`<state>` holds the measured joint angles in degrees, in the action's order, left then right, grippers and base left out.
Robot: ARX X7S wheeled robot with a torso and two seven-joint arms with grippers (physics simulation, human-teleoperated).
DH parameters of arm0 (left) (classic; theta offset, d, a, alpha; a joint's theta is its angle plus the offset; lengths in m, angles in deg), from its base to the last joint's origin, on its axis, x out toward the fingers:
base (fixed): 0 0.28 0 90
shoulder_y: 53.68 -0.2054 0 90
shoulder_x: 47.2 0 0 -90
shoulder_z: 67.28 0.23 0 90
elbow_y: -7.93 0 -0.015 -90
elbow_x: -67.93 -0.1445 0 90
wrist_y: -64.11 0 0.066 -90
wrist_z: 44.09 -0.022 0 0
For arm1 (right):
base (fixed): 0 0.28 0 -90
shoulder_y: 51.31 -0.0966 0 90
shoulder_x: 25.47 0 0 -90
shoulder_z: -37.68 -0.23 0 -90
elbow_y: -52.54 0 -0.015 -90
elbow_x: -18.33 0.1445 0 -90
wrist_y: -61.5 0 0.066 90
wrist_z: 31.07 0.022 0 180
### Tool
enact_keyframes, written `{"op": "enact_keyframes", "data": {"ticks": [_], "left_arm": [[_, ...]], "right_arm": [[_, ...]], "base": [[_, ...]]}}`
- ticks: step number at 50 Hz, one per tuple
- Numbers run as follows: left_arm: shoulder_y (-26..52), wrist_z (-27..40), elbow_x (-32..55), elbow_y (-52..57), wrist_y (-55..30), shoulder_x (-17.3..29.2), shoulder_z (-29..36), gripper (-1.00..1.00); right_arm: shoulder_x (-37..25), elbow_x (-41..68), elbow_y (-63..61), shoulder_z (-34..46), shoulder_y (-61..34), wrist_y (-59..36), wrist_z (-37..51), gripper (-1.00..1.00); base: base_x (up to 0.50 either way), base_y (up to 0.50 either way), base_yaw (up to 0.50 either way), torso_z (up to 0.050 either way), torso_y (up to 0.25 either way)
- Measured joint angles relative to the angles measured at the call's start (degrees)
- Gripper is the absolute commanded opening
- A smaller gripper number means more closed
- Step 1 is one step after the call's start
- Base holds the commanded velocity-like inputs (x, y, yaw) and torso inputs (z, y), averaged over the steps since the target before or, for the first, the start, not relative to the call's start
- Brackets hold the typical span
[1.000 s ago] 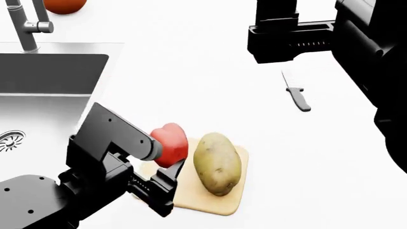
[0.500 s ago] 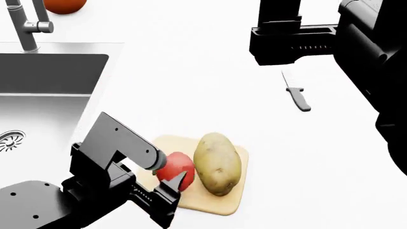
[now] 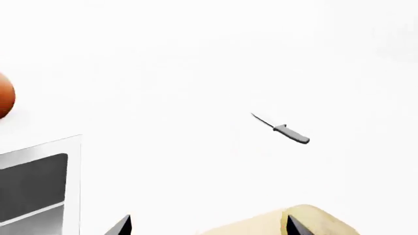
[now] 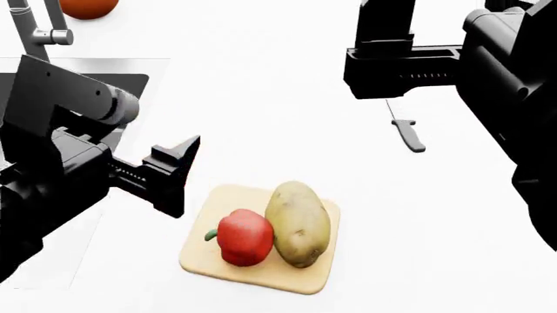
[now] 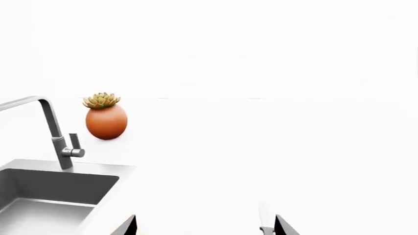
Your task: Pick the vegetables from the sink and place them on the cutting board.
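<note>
On cutting board [image 4: 306,282], pepper [image 4: 244,237] newly released.

Plain white counter [image 4: 278,85] — cutting board [image 4: 301,277], black-handled knife [image 4: 406,130] and an orange succulent pot [image 5: 105,121] sit directly on it.

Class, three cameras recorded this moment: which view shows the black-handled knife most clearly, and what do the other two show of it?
The left wrist view: the black-handled knife lies whole on the white counter, blade and handle unobstructed. In the head view the right arm covers the blade's tip. The right wrist view catches only a sliver at its edge, between the right hand's fingertips.
</note>
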<state>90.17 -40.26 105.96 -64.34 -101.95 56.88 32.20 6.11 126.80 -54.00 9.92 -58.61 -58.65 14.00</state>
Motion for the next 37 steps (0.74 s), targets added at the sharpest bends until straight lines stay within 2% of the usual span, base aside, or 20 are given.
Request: {"op": "enact_keyframes", "data": {"ticks": [14, 25, 37], "left_arm": [[7.5, 0.3, 0.5, -3.3, -1.3, 5.7, -8.5, 1.00], [15.7, 2.0, -0.6, -6.8, -3.5, 7.9, -9.8, 1.00], [22.4, 3.8, -1.0, -11.2, -6.1, 7.7, -10.5, 1.00]], "right_arm": [[-3.5, -1.2, -2.6, -0.8, 1.4, 1.1, -0.8, 1.00], [-4.5, -2.9, -1.8, -1.2, -0.7, -1.5, -2.0, 1.00], [-2.8, -3.8, 2.3, -1.8, -5.6, -5.7, -3.1, 1.00]], "base": [[0.00, 0.00, 0.00, 0.000, 0.000], [0.00, 0.00, 0.00, 0.000, 0.000], [0.00, 0.00, 0.00, 0.000, 0.000]]}}
